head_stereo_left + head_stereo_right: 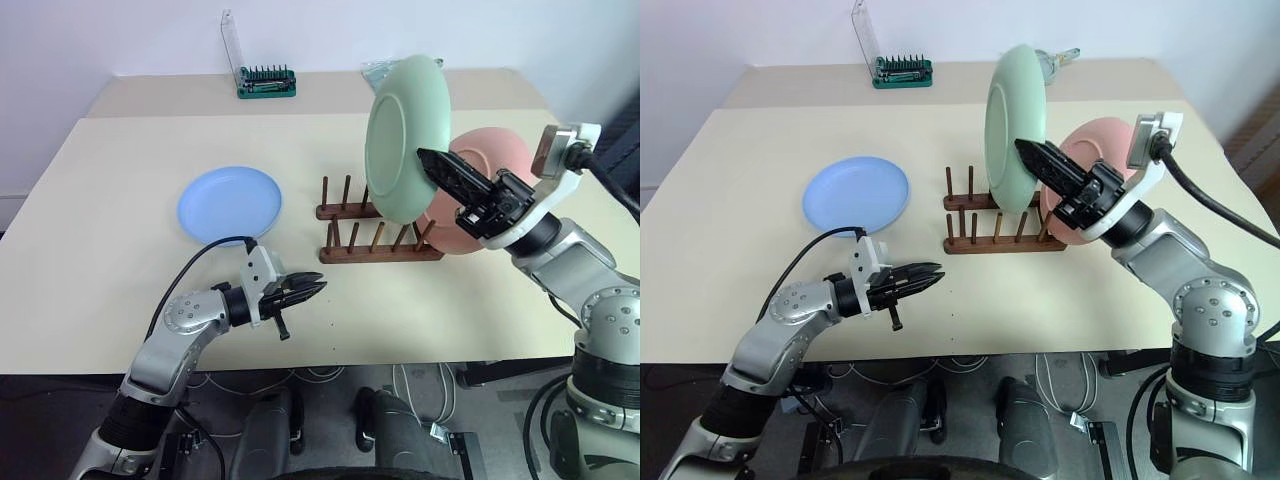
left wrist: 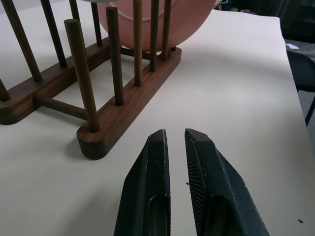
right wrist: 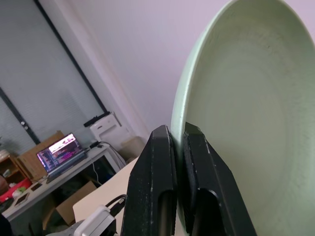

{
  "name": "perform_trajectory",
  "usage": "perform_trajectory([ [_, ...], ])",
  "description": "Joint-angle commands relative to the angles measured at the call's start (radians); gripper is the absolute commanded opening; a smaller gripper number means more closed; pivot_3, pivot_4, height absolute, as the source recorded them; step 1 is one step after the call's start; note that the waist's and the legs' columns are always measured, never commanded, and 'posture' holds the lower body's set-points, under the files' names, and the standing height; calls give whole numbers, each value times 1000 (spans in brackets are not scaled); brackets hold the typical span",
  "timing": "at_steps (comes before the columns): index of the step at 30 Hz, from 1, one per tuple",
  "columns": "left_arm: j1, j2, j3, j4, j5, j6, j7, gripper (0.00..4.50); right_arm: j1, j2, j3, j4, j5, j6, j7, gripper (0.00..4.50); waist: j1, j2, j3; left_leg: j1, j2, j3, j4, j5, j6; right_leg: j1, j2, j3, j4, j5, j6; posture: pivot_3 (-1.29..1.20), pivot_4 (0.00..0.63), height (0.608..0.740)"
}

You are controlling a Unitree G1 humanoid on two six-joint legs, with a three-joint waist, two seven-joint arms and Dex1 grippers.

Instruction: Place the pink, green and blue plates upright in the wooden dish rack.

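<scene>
We hold the green plate (image 1: pixel 400 135) upright in the air above the wooden dish rack (image 1: pixel 375 232), its lower edge hanging over the pegs at the middle of the rack. The fingers of our right gripper (image 1: pixel 432 161) are clamped on its rim, one on each face. The pink plate (image 1: pixel 480 190) already stands on edge at the right end of the rack, just behind the green one. The blue plate (image 1: pixel 230 204) lies flat on the table (image 1: pixel 120 200), to the left of the rack and well apart from it. Our left gripper (image 1: pixel 312 290) hovers low over the table in front of the rack, its fingers nearly together and holding nothing. A green tool case (image 1: pixel 266 82) sits at the far edge.
</scene>
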Motion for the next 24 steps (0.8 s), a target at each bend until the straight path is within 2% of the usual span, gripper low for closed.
perform_trajectory([
  [1,-5,4,20,-46,-20,-5,-1,579,5,7,-19,-28,-3,-20,-4,27,1,0,0,0,0,0,0,0,0,0,0,0,0,0,0,0,150,740],
  [17,5,0,23,-10,-27,-58,-17,579,32,22,-19,30,-47,-13,0,27,0,0,0,0,0,0,0,0,0,0,0,0,0,-1,1,0,150,740],
  [20,9,1,21,-4,-26,-66,-19,579,33,25,-17,39,-55,-12,0,1002,0,0,0,0,0,0,0,0,0,0,0,0,0,-1,1,0,150,740],
  [23,11,2,21,-6,-26,-68,-19,579,32,26,-17,38,-66,-12,2,2457,0,0,0,-1,0,0,0,0,0,-1,0,0,0,-1,1,0,150,740],
  [24,12,2,21,-7,-26,-68,-20,579,32,26,-17,38,-72,-14,3,3068,0,0,0,-1,0,0,0,0,0,-1,0,0,0,-1,1,0,150,740],
])
